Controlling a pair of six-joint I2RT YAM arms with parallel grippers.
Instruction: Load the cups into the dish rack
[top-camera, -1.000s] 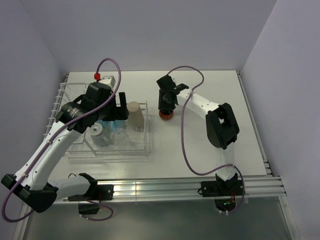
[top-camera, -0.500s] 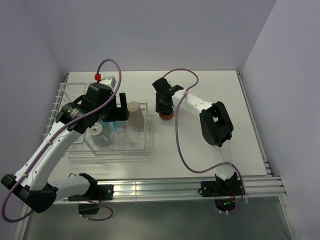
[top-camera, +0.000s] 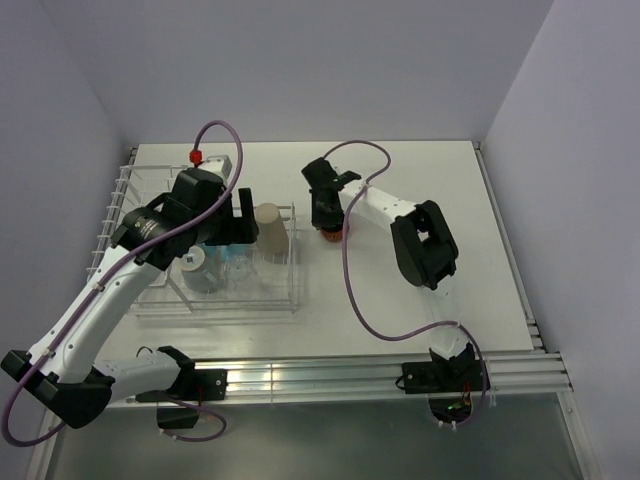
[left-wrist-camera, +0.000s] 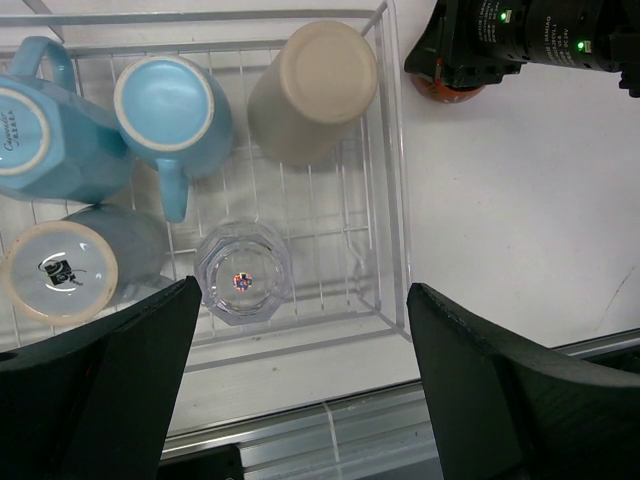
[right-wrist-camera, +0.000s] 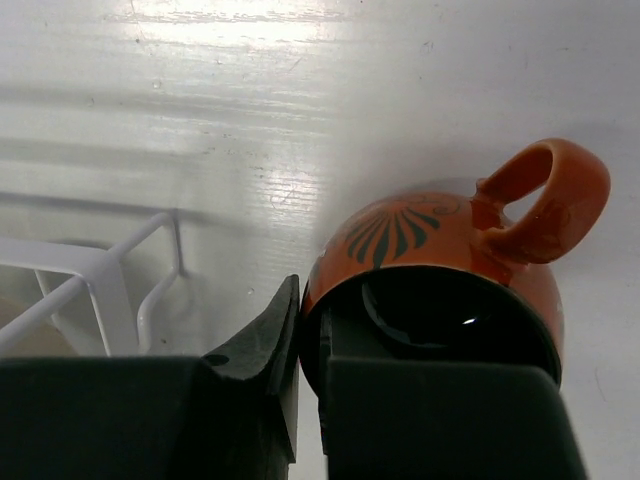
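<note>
The white wire dish rack (top-camera: 120, 190) stands at the left. It holds three blue cups (left-wrist-camera: 170, 105) (left-wrist-camera: 45, 130) (left-wrist-camera: 80, 265) and a cream cup (left-wrist-camera: 315, 85), bottoms up. My left gripper (left-wrist-camera: 300, 400) hangs open above the rack's near right corner, holding nothing. A red-orange cup (right-wrist-camera: 440, 240) sits upright on the table just right of the rack (right-wrist-camera: 100, 275). My right gripper (right-wrist-camera: 310, 330) is shut on its rim, one finger outside the wall and one inside the dark bowl. Its handle points away from the fingers. In the top view the right gripper (top-camera: 325, 215) covers most of that cup (top-camera: 333, 235).
A clear faceted glass (left-wrist-camera: 243, 280) stands upside down in the rack beside the cups. An aluminium rail (top-camera: 350, 375) runs along the table's near edge. Walls close the table on the left, the back and the right.
My right gripper has gone from half open to shut on the red-orange cup's rim, and its arm has shifted slightly left. The left arm has not moved.
</note>
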